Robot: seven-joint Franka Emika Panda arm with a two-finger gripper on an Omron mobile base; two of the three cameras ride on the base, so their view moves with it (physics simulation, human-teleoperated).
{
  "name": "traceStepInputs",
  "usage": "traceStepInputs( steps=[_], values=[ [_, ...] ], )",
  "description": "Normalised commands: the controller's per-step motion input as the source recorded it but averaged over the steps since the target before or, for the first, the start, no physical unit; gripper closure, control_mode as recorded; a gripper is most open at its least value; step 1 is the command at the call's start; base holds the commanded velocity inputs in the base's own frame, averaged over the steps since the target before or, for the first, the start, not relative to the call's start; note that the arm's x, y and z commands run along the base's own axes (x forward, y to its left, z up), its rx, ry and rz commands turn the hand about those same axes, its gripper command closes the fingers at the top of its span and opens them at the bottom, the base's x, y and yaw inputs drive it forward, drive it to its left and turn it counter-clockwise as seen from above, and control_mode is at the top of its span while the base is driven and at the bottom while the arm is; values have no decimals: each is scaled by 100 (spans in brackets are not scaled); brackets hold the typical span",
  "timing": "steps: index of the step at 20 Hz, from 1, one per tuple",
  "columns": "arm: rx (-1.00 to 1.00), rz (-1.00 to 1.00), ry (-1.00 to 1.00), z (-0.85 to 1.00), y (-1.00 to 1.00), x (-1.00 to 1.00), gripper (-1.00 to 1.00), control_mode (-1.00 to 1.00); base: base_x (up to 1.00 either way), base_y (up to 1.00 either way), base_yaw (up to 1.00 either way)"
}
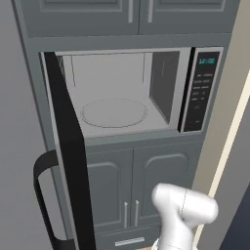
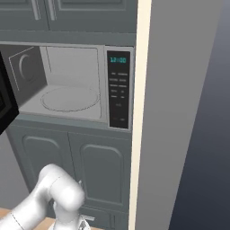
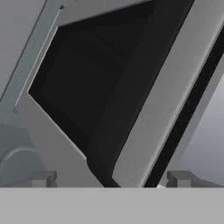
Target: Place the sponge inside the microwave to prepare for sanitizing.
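Observation:
The microwave [image 1: 117, 78] stands open in the grey cabinet wall, with its round turntable [image 1: 114, 113] bare. Its black door [image 1: 68, 146] is swung out to the left, the curved handle [image 1: 41, 195] facing away. The black keypad [image 1: 202, 90] with teal digits is on the right. The same cavity [image 2: 72, 67] and keypad [image 2: 118, 90] appear in the right base view. My gripper [image 3: 111, 179] is open with nothing between its fingertips [image 3: 41, 177], and it looks closely at the door's black glass [image 3: 83, 87]. The sponge is out of view.
Grey cupboard doors [image 1: 132, 190] sit below the microwave and more cupboards [image 1: 132, 14] above it. A tall cream-edged panel [image 2: 143, 112] rises right of the keypad. My white arm [image 1: 183, 215] is low in front of the lower cupboards.

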Motion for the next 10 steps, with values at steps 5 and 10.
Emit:
traceStepInputs(
  steps=[5, 10],
  values=[
    [0, -3, 7, 0, 0, -76, -100, -100, 0, 0, 0],
    [1, 2, 7, 2, -30, -68, -100, -100, 0, 0, 0]
  ],
)
